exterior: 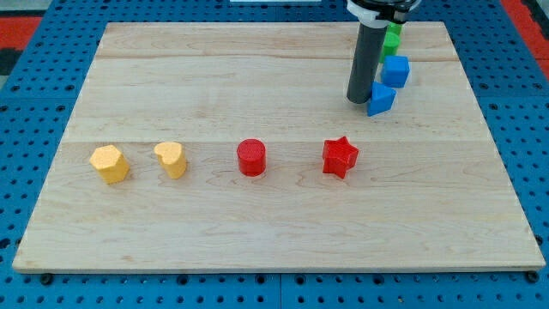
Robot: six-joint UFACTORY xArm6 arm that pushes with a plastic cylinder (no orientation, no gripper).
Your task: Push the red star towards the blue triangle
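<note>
Bare-rod tip point(358, 100), no jaws, beside blue triangle point(381, 99); red star point(340, 157) well below, apart.

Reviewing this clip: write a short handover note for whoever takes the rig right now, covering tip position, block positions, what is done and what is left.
My tip rests on the board beside the blue triangle, on its left in the view, well above the red star.
The red star sits in the lower row, apart from the triangle, right of the red cylinder.
Done: no sign yet that the star has been pushed.
Left: bring the tip below the star and push it up and slightly right towards the triangle.
</note>
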